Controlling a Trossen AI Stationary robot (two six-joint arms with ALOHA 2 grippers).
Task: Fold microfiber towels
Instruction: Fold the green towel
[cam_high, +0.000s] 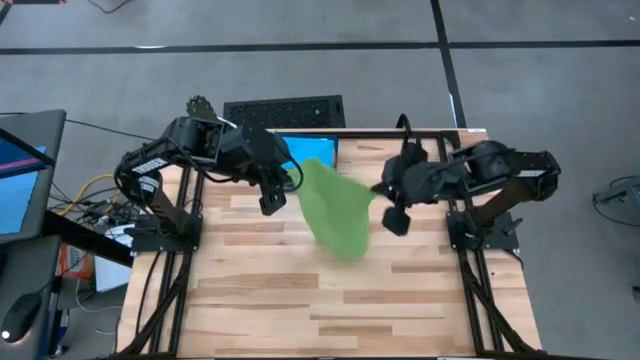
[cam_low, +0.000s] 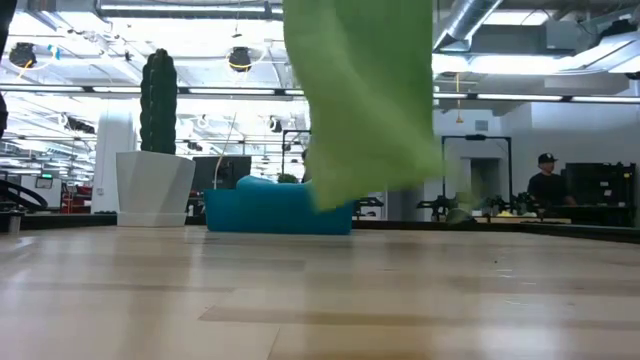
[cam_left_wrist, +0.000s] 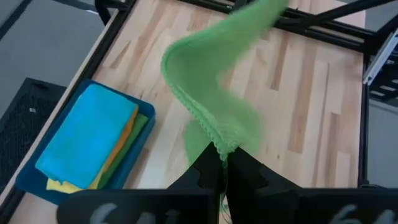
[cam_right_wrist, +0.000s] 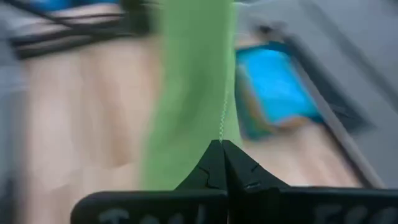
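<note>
A green towel (cam_high: 335, 210) hangs in the air over the table (cam_high: 300, 300), stretched between the two arms. The left end effector (cam_left_wrist: 225, 163) is closed on one edge of it, and the right end effector (cam_right_wrist: 222, 149) is pinched shut on another edge; in the high view the cloth sags between them toward the table's middle. In the low view its bottom hem hangs clear of the wood, so it is not yet laid down.

At the table's far edge sits a tray (cam_left_wrist: 25, 180) holding a neat stack: a sky-blue towel (cam_left_wrist: 87, 140) on top, with orange, green and yellow edges showing beneath. Those four look already folded, which suggests the job is mostly done. This green towel seems to be the last one; it still has to be spread flat, folded, and probably added to the stack.
</note>
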